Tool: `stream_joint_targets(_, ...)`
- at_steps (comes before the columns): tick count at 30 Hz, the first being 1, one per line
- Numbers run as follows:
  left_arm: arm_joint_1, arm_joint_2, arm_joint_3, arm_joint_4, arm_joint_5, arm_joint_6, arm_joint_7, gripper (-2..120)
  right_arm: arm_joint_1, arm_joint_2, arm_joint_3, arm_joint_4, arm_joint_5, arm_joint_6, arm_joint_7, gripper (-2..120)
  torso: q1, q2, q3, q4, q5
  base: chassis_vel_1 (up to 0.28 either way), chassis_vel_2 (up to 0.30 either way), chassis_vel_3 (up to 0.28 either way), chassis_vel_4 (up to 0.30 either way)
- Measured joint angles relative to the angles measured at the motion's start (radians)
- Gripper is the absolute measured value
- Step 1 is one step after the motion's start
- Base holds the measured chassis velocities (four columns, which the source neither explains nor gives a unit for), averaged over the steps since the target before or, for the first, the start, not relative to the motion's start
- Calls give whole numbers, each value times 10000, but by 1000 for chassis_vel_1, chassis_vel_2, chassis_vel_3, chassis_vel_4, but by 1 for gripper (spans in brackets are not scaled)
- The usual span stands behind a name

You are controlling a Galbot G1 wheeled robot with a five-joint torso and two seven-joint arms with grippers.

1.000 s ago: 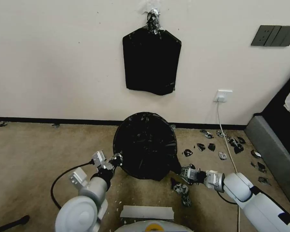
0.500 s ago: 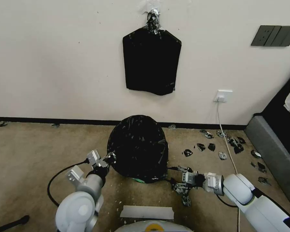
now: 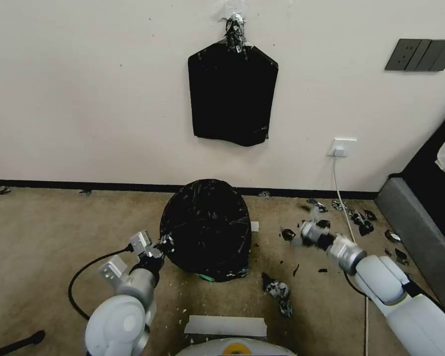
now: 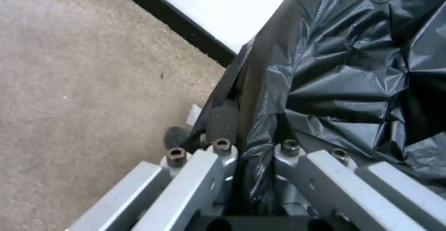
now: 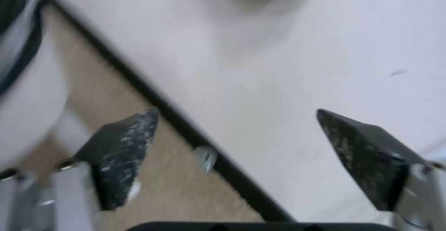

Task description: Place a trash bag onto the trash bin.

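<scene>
The glossy black trash bag (image 3: 205, 227) is draped over the trash bin on the carpet below the wall and hides it from the head camera. My left gripper (image 3: 163, 243) sits at the bag's lower left edge. In the left wrist view it (image 4: 254, 147) is shut on a crinkled fold of the trash bag (image 4: 353, 70). My right gripper (image 3: 306, 231) hovers to the right of the bag, apart from it. In the right wrist view it (image 5: 237, 114) is open with nothing between its fingers. A cream-white curved wall there looks like the trash bin (image 5: 28, 112).
A flat black bag pack (image 3: 232, 94) hangs on the wall above. Torn black scraps (image 3: 326, 225) litter the carpet to the right, near a white cable (image 3: 348, 217) from a wall socket. A grey furniture edge (image 3: 420, 237) stands far right. A white sheet (image 3: 226, 325) lies near my base.
My right gripper let go of the bag's lower right edge, opened and swung up and to the right. The covered bin shifted left, with the left gripper still holding the bag.
</scene>
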Motion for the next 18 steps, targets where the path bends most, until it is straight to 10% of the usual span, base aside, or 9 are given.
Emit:
stream_joint_targets(8, 100, 102, 447, 66, 2149, -569, 153, 4, 215, -254, -447, 3710, 1265, -1310, 1021, 58, 0, 0, 0, 2, -1, 0, 0, 0, 0)
stream_joint_targets(18, 322, 224, 1423, 53, 4728, -1309, 621, 4, 787, -1200, -2552, 4990, 1966, -3108, 1298, 23, 0, 0, 0, 0, 3, 0, 0, 0, 0)
